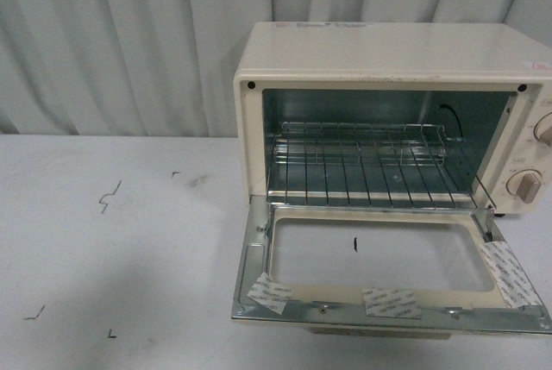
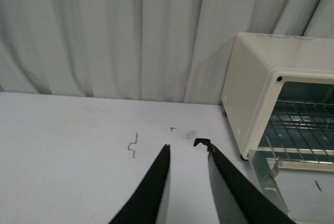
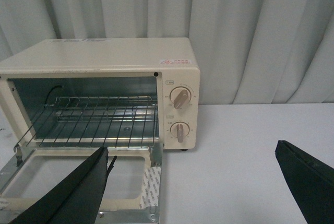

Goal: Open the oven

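Two black fingers of the left gripper (image 2: 185,144) fill the near edge of its wrist view, a narrow gap between the tips and nothing in it. The right gripper (image 3: 192,151) has its two fingers spread wide and is empty too. There is one oven (image 1: 388,51), cream-white. It sits ahead of the right gripper, and ahead of the left gripper off toward the right arm's side. Its one door (image 1: 414,258) is dropped flat toward the right gripper. One finger of that gripper shows in front of the door glass and the other is well apart over the bare table (image 1: 112,258). The beige bar handle (image 1: 379,332) peeks out under the door's near edge. Three tape patches (image 1: 392,302) are stuck along the door frame. There is one wire rack (image 1: 362,167) inside the cavity. Two round knobs (image 3: 181,97) sit one above the other on the oven's right panel. Four small dark marks (image 1: 109,196) are on the table, some just ahead of the left gripper's tips. A pale curtain (image 1: 129,42) hangs behind everything. Neither arm shows in the front view.
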`<state>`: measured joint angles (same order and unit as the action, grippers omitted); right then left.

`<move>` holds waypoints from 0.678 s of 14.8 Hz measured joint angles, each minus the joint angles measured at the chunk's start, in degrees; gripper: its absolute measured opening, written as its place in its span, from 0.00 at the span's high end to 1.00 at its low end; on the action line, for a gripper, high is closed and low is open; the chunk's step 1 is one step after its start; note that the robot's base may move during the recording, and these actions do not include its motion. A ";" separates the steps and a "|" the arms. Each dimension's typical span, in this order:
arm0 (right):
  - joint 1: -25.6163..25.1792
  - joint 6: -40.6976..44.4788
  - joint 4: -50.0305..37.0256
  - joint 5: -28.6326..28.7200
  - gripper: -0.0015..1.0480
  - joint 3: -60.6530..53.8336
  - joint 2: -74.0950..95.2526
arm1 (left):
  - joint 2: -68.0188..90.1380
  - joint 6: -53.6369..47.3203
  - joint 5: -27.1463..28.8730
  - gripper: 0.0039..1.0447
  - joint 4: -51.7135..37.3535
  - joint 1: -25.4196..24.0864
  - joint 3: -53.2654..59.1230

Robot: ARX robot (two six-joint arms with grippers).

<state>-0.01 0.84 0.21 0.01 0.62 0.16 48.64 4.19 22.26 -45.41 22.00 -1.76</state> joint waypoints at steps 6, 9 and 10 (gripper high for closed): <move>0.00 0.00 0.00 0.00 0.06 0.00 -0.02 | -21.09 -3.15 -11.98 0.99 18.14 -11.87 1.20; 0.00 0.00 0.00 0.00 0.06 0.00 -0.02 | -27.82 -3.17 -16.35 0.99 24.79 -15.89 1.20; 0.00 0.00 -0.02 0.00 0.06 0.00 -0.02 | -30.27 -3.19 -21.40 0.99 26.88 -21.35 1.20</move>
<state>-0.01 0.84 0.19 0.01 0.62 0.14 18.37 0.99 0.86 -18.52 0.64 -0.56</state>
